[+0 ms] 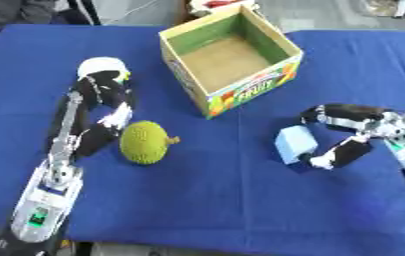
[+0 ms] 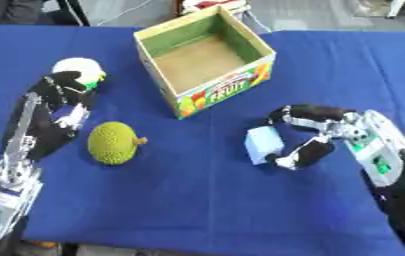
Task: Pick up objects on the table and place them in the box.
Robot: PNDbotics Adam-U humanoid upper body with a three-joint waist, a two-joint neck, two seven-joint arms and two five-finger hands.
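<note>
The right hand (image 2: 315, 135) lies toward the right edge of the surface (image 1: 223, 200), its fingers and thumb curled in a wide C around a pale blue block (image 1: 295, 143). One digit arcs over the block's far side and the other comes in below it; whether either actually touches the block cannot be told, and the block sits on the cloth, not lifted. The block looks small, light and stiff, with flat faces. Pinching two opposite flat sides near its middle should hold it squarely, though smooth faces could slip if it is caught only by a corner.

The left hand (image 1: 100, 97) hovers nearer the left edge, fingers curved in the air short of a white rounded object (image 1: 100, 65) with a bit of green at its side. It does not have hold of this.

Just beside that hand, toward the middle of the surface, lies a green bumpy fruit (image 1: 144, 142) with a short brown stem. It is round and likely to roll, so a wrap around its widest part would suit it.

The open box (image 1: 240, 95), printed with fruit, stands empty near the far edge, between the two hands.
</note>
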